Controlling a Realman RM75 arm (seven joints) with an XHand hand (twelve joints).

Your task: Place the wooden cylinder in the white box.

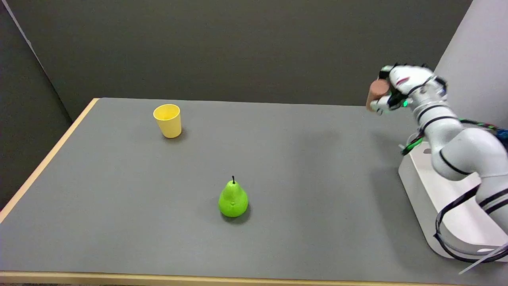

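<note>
A: Entry, head view. Starting nearest: what sits at the front of the grey table [119, 222]?

B: Pale wood edge strip along the near side and left side. On the mat surface, a green pear [233, 200], upright, black stem pointing up, roughly mid-table, nothing touching it.

A: Right side?

B: White box [420, 186] at the table's right edge, open top, partly covered by the right arm [460, 151], which passes over it with black cabling looped beside it. I cannot see anything lying inside the part of the box that shows.

A: Farther back?

B: Yellow cup [168, 120], upright, open mouth up, toward the far left, well apart from the pear.

A: And the wooden cylinder?

B: Wooden cylinder [376, 94] is off the table, raised near the far right corner, beyond the box rather than over it. The right hand [401, 87] has its fingers wrapped around it; the brown end pokes out on the hand's left. It stands roughly upright, slightly tilted.
</note>
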